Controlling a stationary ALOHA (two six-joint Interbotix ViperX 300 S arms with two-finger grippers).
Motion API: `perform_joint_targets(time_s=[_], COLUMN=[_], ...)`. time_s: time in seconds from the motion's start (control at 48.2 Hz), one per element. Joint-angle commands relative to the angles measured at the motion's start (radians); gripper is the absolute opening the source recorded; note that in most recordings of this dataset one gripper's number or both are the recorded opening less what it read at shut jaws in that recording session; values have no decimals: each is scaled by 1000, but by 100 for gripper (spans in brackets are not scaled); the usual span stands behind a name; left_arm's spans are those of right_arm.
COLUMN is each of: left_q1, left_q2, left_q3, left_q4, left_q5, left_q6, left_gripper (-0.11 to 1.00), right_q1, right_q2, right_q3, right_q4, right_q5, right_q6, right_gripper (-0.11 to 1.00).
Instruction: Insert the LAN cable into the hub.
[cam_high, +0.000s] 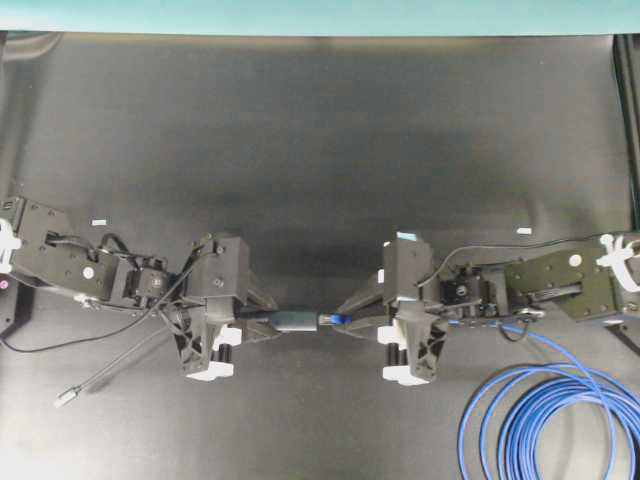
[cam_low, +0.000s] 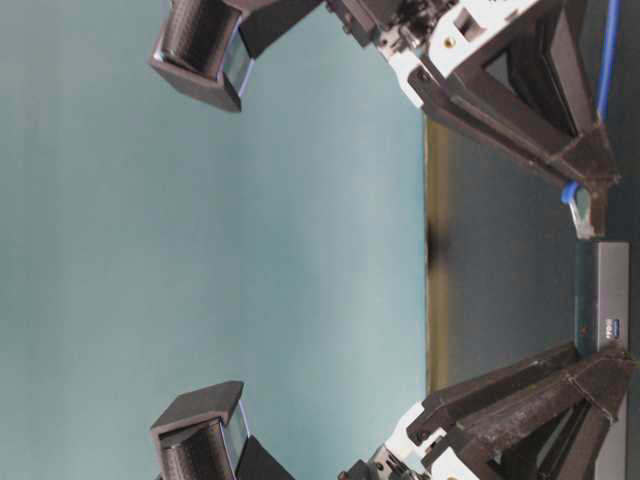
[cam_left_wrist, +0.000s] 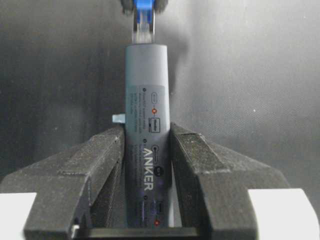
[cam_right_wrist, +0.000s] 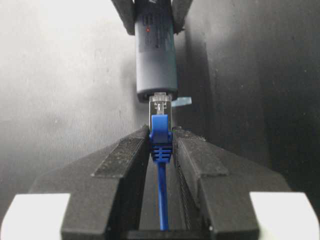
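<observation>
L gripper (cam_left_wrist: 146, 150) clamped on the hub (cam_left_wrist: 146, 100), R gripper (cam_right_wrist: 161, 145) pinching the LAN cable (cam_right_wrist: 160, 140) by its boot, both held above table mid-gap; plug tip at hub's end port, looks not yet entered, full seating left.

place: robot lab bench | evidence: black mat (cam_high: 320, 150), teal backdrop (cam_low: 200, 250)
</observation>
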Motion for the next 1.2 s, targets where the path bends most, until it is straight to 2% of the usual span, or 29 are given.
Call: perform_joint_targets(time_s=[0.0, 0.664, 0.913, 1.182], left_q1=[2, 2, 2, -2], left_q2=[-12, -14, 2, 23], left_q3=[-18, -21, -57, -121], left_q4=[3, 3, 3, 3], left_q5=[-8, -5, 21, 107], left_q6=[2, 3, 6, 66], left_gripper=[28, 28, 28, 28], right_q1=[0, 6, 6, 5], right_q2=[6, 23, 29, 32], right_q3=[-23, -38, -52, -63], right_q4=[-3, -3, -3, -3], right_q5=[-9, 3, 15, 34], right_q6=[-8, -8, -11, -18], right_gripper=[14, 14, 14, 14])
